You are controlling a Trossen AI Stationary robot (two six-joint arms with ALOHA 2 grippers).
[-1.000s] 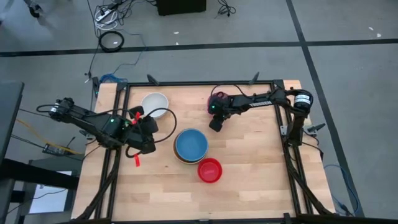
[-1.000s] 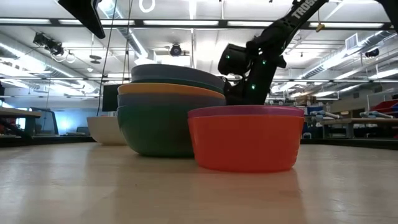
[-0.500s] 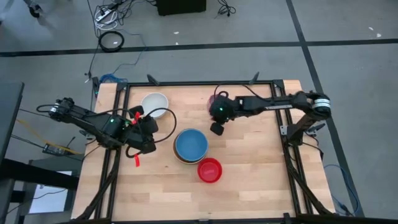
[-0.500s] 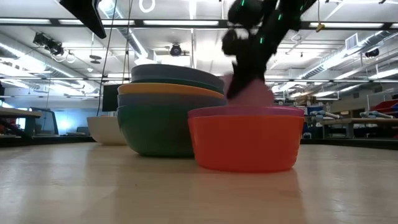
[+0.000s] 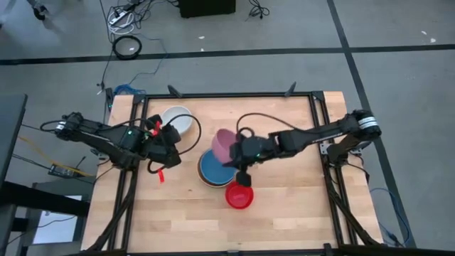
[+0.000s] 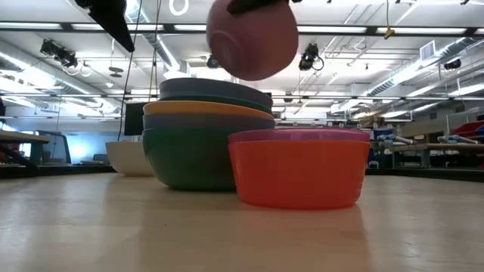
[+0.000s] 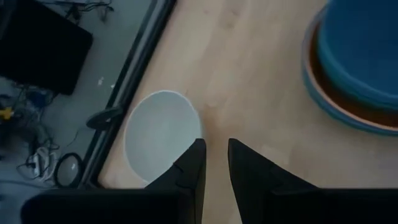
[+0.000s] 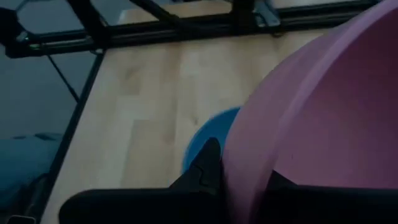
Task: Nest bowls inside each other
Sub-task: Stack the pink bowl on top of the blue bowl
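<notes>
My right gripper is shut on a pink bowl, held tilted in the air over the stack of nested bowls. That stack stands mid-table with a blue bowl on top. In the low view the pink bowl hangs clear above the stack. A red bowl rests on its base just in front of the stack. A white bowl rests near the far left corner. My left gripper hovers beside the white bowl, open by a narrow gap with nothing between its fingers. My right gripper pinches the pink bowl's wall at the rim. One finger shows on one side of the wall, and the wall covers the other finger. The fingers come from the table's right, slanting down. The bowl is lifted clear and tipped on its side.
The black frame rails run along the table's edges. Bare wood lies right of the stack and along the near edge. Cables lie on the floor beyond the far edge.
My right gripper has risen from the far middle of the table, taking the pink bowl with it. It has swung toward the near left and now hangs over the stack. The bowl has left the table and tipped over onto its side.
</notes>
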